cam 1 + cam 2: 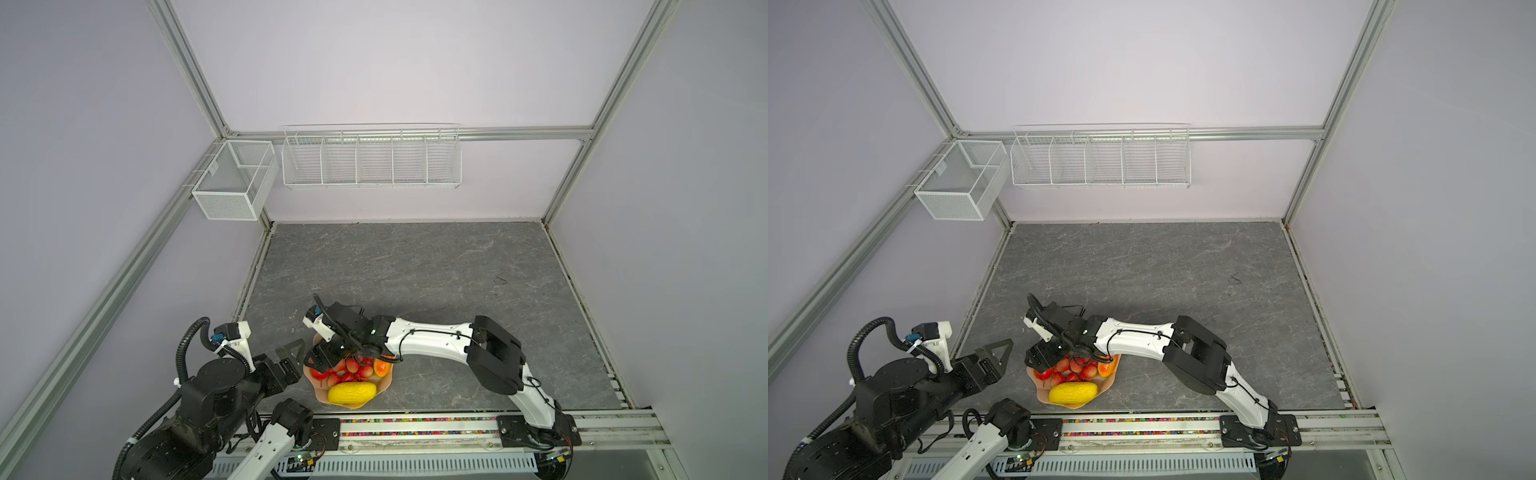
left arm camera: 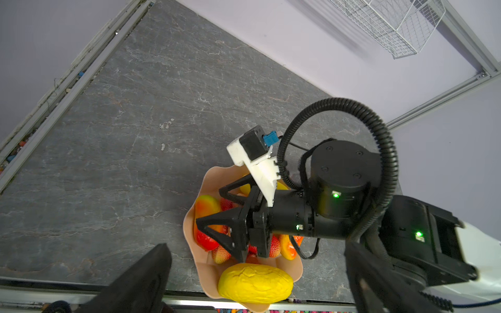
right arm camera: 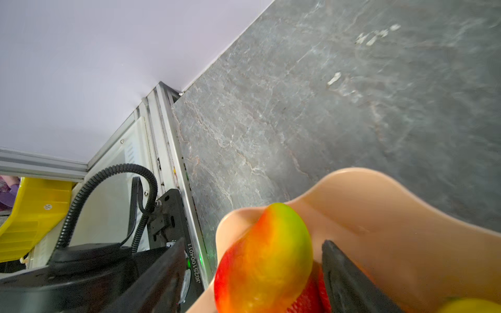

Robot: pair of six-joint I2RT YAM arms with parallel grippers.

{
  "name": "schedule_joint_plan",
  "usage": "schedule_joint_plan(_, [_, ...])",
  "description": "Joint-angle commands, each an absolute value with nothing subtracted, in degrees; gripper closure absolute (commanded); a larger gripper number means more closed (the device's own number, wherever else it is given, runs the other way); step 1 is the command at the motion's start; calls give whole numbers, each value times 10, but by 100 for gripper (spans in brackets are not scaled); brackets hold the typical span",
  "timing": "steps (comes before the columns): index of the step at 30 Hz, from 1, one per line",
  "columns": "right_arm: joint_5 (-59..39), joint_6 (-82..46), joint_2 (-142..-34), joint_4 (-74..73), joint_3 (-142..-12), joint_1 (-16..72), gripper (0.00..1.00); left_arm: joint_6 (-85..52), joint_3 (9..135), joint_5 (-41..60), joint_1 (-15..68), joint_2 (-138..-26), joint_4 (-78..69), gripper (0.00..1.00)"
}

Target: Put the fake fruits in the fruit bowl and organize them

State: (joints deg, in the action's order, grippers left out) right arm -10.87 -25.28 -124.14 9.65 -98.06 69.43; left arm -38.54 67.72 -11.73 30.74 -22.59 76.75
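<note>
The peach fruit bowl (image 1: 322, 395) (image 1: 1042, 395) (image 2: 208, 273) sits near the table's front edge. In it lie a yellow mango (image 1: 352, 393) (image 2: 254, 283), red berries (image 1: 355, 370) (image 2: 273, 246), an orange mango (image 1: 381, 368) (image 2: 287, 246) and a red-orange mango (image 2: 206, 206) (image 3: 265, 260). Another yellow fruit (image 2: 245, 187) is mostly hidden under the right wrist. My right gripper (image 1: 322, 357) (image 2: 210, 206) (image 3: 253, 244) hangs open over the bowl's left side. Its fingers (image 3: 347, 276) straddle the red-orange mango, which rests on the bowl's wall (image 3: 379, 216). Left of the bowl, my left gripper (image 1: 296, 358) (image 1: 1000, 351) (image 2: 256, 245) is open and empty.
A white wire rack (image 1: 371, 160) hangs on the back wall and a mesh basket (image 1: 235, 178) on the left wall. An aluminium rail (image 1: 415, 428) runs just in front of the bowl. The right forearm (image 1: 432, 340) stretches across the table from the right.
</note>
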Motion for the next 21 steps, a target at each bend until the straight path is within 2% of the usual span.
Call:
schedule_joint_plan(1, [-83,-258,-1137,80,-939,641,17,-336,685,-139,304,-266,699,1])
schedule_joint_plan(2, [-83,-261,-1114,75,-919,626,9,-323,680,-145,304,-282,678,1])
schedule_joint_plan(8, [-66,-259,-972,79,-796,530,12,-282,593,-213,304,-379,502,1])
schedule_joint_plan(11, [-59,-240,-891,104,-718,464,12,-260,548,-233,299,-464,403,1])
schedule_joint_plan(14, [6,-185,-800,150,-634,394,12,-236,525,-210,251,-550,313,1])
schedule_joint_plan(17, [60,-83,-697,122,-525,317,12,-203,497,-202,180,-608,213,1])
schedule_joint_plan(19, [149,-1,-631,76,-443,286,12,-156,465,-250,162,-631,134,1])
schedule_joint_plan(21, [278,99,-582,1,-359,263,12,-101,416,-299,150,-661,18,1])
